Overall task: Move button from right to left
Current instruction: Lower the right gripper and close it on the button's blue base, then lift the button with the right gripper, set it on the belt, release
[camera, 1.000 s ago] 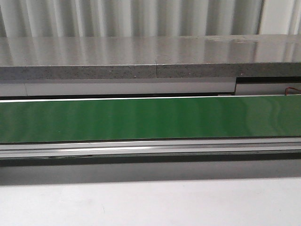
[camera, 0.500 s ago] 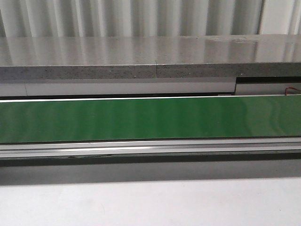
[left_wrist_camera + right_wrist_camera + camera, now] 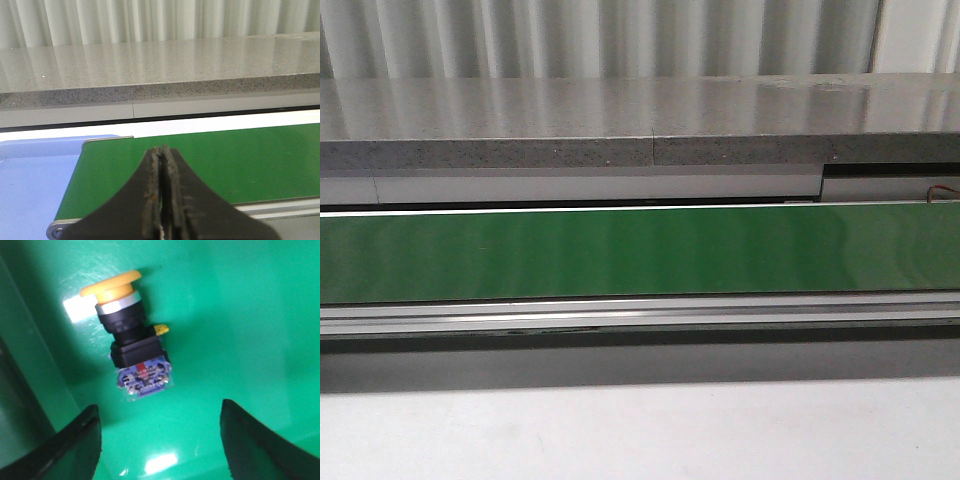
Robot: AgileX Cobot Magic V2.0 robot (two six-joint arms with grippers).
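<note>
The button [image 3: 131,340] lies on its side on a glossy green surface [image 3: 240,315] in the right wrist view, its yellow cap pointing away from the fingers and its blue-grey contact block nearest them. My right gripper [image 3: 159,407] hangs open just short of the block, one dark finger on either side, touching nothing. My left gripper [image 3: 162,149] is shut and empty over the left end of the green belt [image 3: 240,155]. The front view shows the belt [image 3: 640,250] bare, with no button and neither gripper in it.
A light blue tray [image 3: 30,175] adjoins the belt's left end. A grey speckled stone ledge [image 3: 620,120] runs behind the belt, with a curtain beyond. A raised green wall [image 3: 30,340] stands beside the button. White table surface [image 3: 640,430] lies in front of the conveyor frame.
</note>
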